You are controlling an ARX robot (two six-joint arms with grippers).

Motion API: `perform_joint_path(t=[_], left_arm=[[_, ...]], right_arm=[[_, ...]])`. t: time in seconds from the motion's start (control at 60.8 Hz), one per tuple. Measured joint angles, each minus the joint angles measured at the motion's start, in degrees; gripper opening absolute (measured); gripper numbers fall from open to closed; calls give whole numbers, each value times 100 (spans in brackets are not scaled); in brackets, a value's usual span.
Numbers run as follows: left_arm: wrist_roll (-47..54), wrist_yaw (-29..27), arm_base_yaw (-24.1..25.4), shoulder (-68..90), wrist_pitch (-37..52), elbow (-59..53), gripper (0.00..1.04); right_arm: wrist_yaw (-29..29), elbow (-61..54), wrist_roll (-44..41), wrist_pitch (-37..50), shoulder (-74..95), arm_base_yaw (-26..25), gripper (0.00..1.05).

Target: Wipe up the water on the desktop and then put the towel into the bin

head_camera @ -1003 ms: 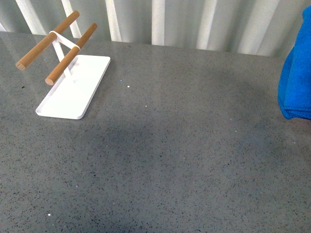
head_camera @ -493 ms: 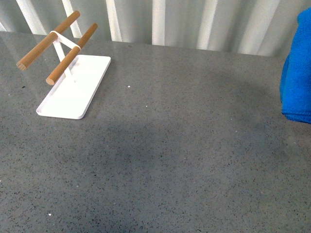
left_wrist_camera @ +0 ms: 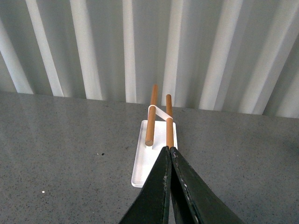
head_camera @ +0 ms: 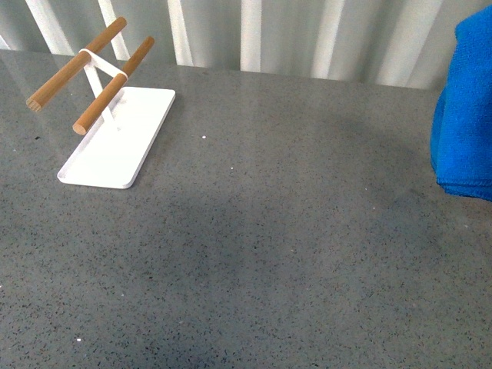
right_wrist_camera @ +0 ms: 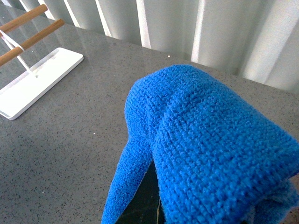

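Right gripper (right_wrist_camera: 145,204), largely hidden, is clamped on the towel (head_camera: 465,115), raised over the desktop (head_camera: 292,231) at the far right; left gripper (left_wrist_camera: 169,153) is pressed closed, empty. Wide grey surface is seen between towel and rack (head_camera: 115,142).

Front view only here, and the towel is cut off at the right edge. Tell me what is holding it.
Observer: The right wrist view shows the towel bunched over the right gripper, which holds it; only a dark sliver of finger shows beneath.
Operator: Now report the left gripper.
Observer: The left gripper is shut and empty, above the desktop, pointing at the white rack.
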Motion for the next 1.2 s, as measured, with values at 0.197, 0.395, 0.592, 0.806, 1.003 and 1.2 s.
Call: perform_joint_path(t=[0.197, 0.395, 0.592, 0.806, 1.003, 1.2], left_arm=[[-2, -2, -2, -433, -431, 0, 3], [-2, 0, -2, -758, -756, 0, 3], [-2, -2, -2, -1718, -1799, 2, 3], [-2, 0, -2, -1794, -1832, 2, 3], [-7, 0, -2, -1797, -1832, 2, 25], [-7, -2, -2, -1799, -1832, 2, 58]], right_arm=[[2, 2, -15, -72, -20, 63, 4], [4, 2, -59, -101, -20, 63, 4], [26, 0, -83, -103, -20, 92, 4], [52, 2, -103, -103, -17, 144, 4], [153, 15, -201, -289, 50, 205, 4], [361, 369, -446, -765, 662, 367, 4]])
